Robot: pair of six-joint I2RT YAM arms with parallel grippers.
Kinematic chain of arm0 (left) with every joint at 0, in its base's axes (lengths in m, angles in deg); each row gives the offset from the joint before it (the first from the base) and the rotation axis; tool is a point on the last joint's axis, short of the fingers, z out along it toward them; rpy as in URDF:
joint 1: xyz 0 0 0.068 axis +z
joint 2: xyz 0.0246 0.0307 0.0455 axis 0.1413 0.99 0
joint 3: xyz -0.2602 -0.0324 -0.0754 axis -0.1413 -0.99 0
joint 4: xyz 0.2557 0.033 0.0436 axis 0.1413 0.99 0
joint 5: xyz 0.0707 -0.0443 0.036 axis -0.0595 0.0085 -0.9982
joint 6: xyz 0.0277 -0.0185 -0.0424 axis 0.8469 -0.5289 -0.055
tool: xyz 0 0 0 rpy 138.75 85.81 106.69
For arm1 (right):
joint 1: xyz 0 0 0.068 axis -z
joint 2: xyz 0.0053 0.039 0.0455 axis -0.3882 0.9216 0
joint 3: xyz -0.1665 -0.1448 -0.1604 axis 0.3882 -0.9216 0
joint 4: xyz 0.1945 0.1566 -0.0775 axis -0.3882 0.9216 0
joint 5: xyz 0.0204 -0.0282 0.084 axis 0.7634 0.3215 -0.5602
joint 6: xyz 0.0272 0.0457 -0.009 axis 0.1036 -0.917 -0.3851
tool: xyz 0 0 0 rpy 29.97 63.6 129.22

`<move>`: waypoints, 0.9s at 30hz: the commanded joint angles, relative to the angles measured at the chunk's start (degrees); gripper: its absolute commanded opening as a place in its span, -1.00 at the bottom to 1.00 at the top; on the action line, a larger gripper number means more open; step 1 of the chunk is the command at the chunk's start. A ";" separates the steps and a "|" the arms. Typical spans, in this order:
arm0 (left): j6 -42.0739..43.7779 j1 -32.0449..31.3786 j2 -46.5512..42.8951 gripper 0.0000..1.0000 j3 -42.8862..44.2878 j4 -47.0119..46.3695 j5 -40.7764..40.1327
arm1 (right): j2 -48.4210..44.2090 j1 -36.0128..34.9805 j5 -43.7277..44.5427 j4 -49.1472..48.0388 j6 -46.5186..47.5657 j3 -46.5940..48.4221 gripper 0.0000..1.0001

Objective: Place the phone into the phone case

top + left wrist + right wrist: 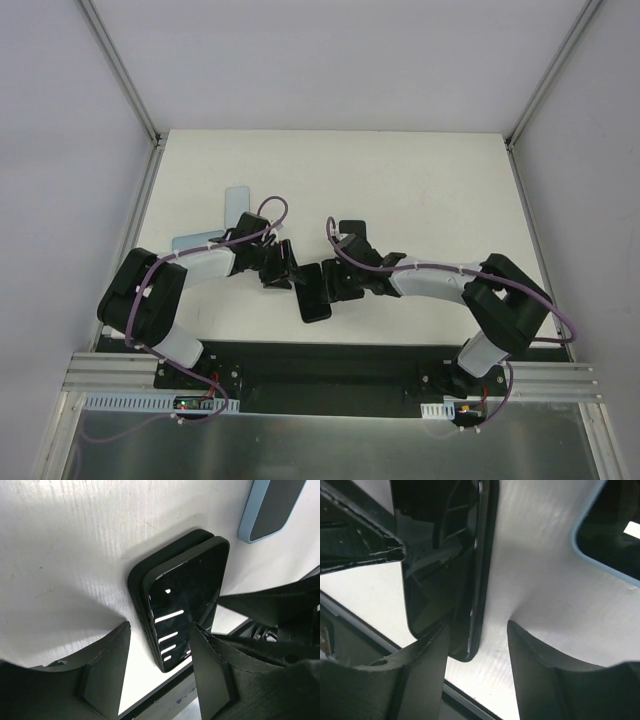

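**Phone and case between two open grippers.** The left gripper [160,627] is open, its fingers [105,675] spread to either side of the near end of the black phone [185,597]. The right-hand finger overlaps the phone's long edge, and whether it touches cannot be told. The phone lies screen up, just ahead of and between these fingers, on top of the black phone case [135,582]. The case's rim shows as a dark band along the phone's left side and far end, so the two outlines sit slightly offset. White bar-shaped reflections cross the glass; any lettering is too small or dark to read. The right gripper [477,630] also has its fingers apart: its left finger [415,675] sits at the phone's edge, and the other is over bare white table [535,570]. Ahead and to the right of each gripper lies a light-blue case [275,505] with a dark face, apart from the phone. Seen from overhead, the two grippers face each other tip to tip at the phone.
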 commanded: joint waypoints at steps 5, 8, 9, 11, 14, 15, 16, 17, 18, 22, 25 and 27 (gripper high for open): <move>0.64 -0.47 2.54 -0.06 2.11 0.41 0.74 | 4.51 -0.42 -4.35 -7.17 1.61 1.27 0.09; 0.64 -0.47 1.75 -0.17 1.14 -0.11 1.36 | 4.78 -1.47 -5.32 -8.14 1.00 1.71 0.10; 0.64 -0.47 1.32 -0.20 0.96 -0.29 1.62 | 4.52 -1.82 -5.58 -8.49 0.73 1.71 0.10; 0.56 -0.47 1.05 -0.29 0.17 -0.64 3.11 | 3.82 -2.18 -5.85 -9.37 0.29 1.80 0.09; 0.20 -0.38 0.78 -0.50 -1.14 -2.65 6.52 | 3.81 -1.83 -7.86 -12.78 -1.28 0.84 0.10; 0.20 -0.38 0.70 -0.55 -1.67 -5.01 7.94 | 4.34 -1.56 -11.70 -14.89 -2.42 0.31 0.11; 0.03 -0.47 0.52 -0.56 -2.63 -5.91 9.26 | 5.04 -0.95 -13.74 -17.09 -4.61 -0.30 0.11; -0.06 -0.47 0.43 -0.57 -2.90 -6.35 10.92 | 5.91 -0.77 -15.24 -20.94 -5.76 -1.27 0.11; 0.03 -0.47 0.26 -0.61 -3.08 -6.44 11.29 | 6.18 -0.77 -16.12 -22.19 -6.29 -1.71 0.11; -0.32 -0.38 -0.01 -0.63 -4.31 -6.79 12.69 | 5.92 -0.42 -15.34 -25.80 -7.96 -3.73 0.14; -1.55 -0.38 -0.62 -0.63 -5.62 -7.32 13.57 | 6.19 1.07 -16.39 -28.44 -10.25 -5.40 0.16; -2.34 -0.47 -1.41 -0.63 -6.42 -8.29 13.66 | 6.54 2.12 -17.18 -31.52 -12.53 -6.02 0.19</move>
